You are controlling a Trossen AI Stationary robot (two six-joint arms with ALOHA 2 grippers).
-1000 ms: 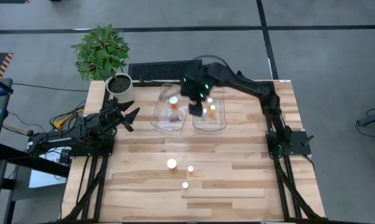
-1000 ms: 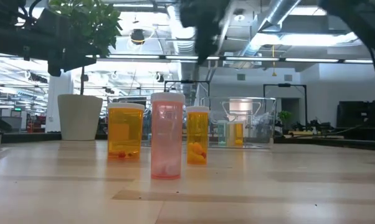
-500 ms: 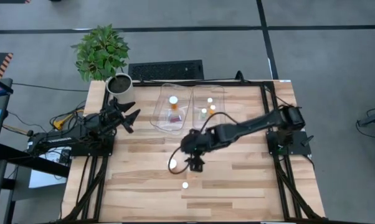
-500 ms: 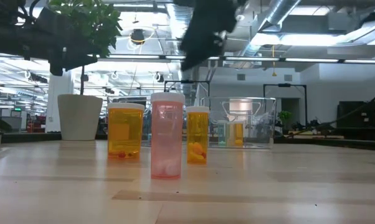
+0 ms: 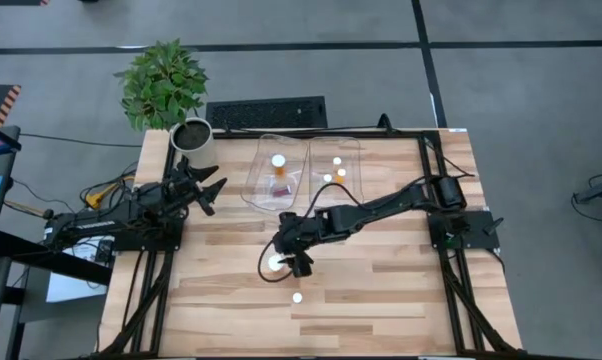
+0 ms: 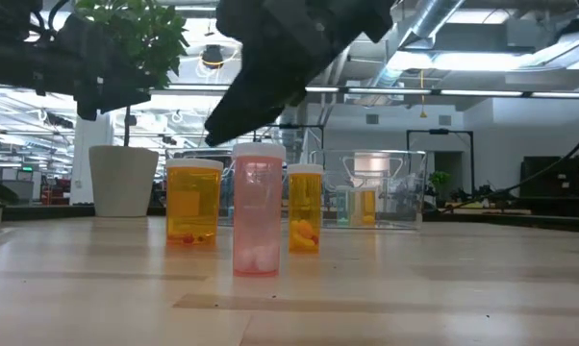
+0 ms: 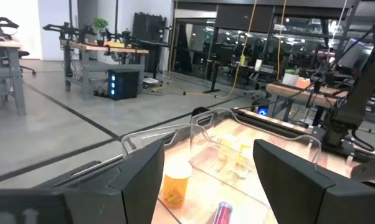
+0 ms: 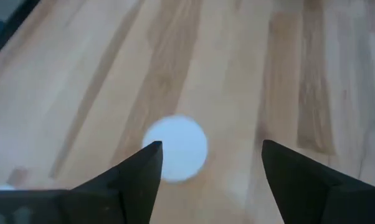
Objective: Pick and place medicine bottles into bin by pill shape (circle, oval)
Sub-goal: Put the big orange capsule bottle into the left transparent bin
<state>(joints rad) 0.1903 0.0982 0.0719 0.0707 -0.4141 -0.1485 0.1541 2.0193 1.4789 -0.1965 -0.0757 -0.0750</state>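
Right end effector (image 5: 287,262) shifted frontward and down since the earlier frame, now over the wide white-capped bottle (image 5: 275,264) at lower centre, fingers wide, nothing held. Left end effector (image 5: 209,188) unmoved, wide.

Three capped bottles (image 6: 258,209) on the wooden table (image 6: 415,288), dark arm (image 6: 280,48) overhead, plant pot (image 6: 123,180) behind.

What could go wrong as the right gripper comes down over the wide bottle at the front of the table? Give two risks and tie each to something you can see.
1. The right gripper hangs open above the wide bottle, whose cap sits off-centre between the fingers in the right wrist view. A finger might strike the cap and tip the bottle.
2. Two smaller bottles stand close by. A sideways shove could knock them over.
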